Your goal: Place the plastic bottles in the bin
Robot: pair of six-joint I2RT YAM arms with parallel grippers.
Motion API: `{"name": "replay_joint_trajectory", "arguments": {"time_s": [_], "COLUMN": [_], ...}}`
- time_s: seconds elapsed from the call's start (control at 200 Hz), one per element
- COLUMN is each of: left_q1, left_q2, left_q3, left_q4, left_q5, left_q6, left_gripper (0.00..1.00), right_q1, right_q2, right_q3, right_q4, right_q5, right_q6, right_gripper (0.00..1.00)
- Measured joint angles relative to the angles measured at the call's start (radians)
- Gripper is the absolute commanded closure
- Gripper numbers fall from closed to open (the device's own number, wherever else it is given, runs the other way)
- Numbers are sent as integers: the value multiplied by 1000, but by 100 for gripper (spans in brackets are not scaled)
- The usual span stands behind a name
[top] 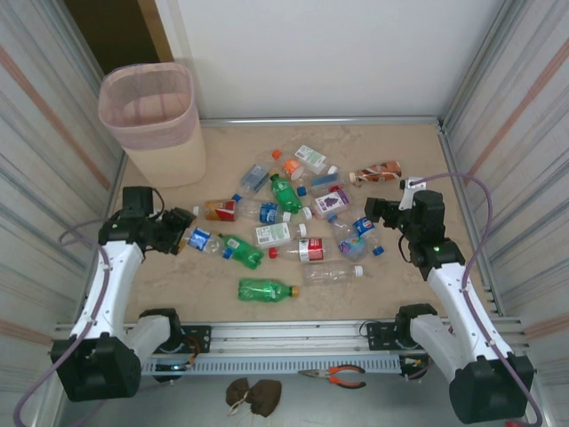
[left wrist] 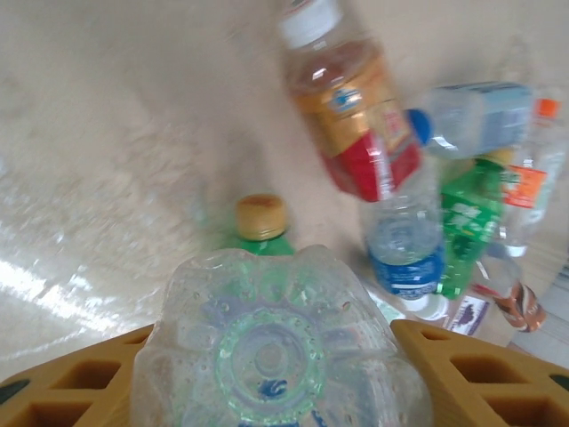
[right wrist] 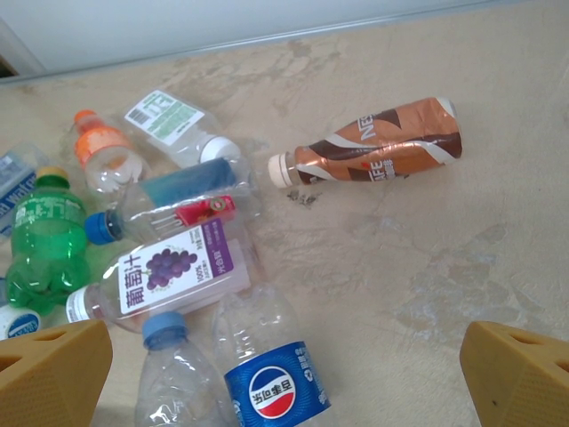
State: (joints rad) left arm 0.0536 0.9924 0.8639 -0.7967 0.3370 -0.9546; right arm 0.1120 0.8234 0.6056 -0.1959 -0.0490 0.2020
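Several plastic bottles lie scattered across the middle of the tan table. Among them are a green one (top: 265,289) near the front and a brown coffee bottle (top: 377,172) (right wrist: 378,151) at the back right. The pale-pink bin (top: 164,151) stands upright in the far left corner. My left gripper (top: 182,233) (left wrist: 271,356) is shut on the base end of a clear bottle with a blue label (top: 203,238) (left wrist: 276,347), an orange finger against each side. My right gripper (top: 378,213) (right wrist: 284,356) hangs open over a Pepsi bottle (right wrist: 271,374) and a grape-label bottle (right wrist: 173,271).
Corrugated walls close in the table on the left and right. A metal rail (top: 284,334) runs along the near edge, with orange-handled pliers (top: 336,375) below it. In the left wrist view a gold-capped green bottle (left wrist: 260,218) and a red-and-gold-label bottle (left wrist: 356,116) lie just beyond the held one.
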Motion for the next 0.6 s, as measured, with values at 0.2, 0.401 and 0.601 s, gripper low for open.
{"name": "replay_joint_trajectory", "arguments": {"time_s": [0.2,0.401,0.601], "left_q1": [0,0,0], "left_q2": [-4,76,263], "left_q3": [140,367,698], "left_q4": [99,227,279], "left_q5": [-23,-13,22], "left_q6": [126,291,488], "left_gripper": [63,71,76], "right_q1": [0,0,0], "right_q2": [0,-1,-2], "right_q3": [0,0,0], "right_q4": [0,0,0], "right_q5": [0,0,0], "right_q6": [0,0,0], "right_gripper": [1,1,1]}}
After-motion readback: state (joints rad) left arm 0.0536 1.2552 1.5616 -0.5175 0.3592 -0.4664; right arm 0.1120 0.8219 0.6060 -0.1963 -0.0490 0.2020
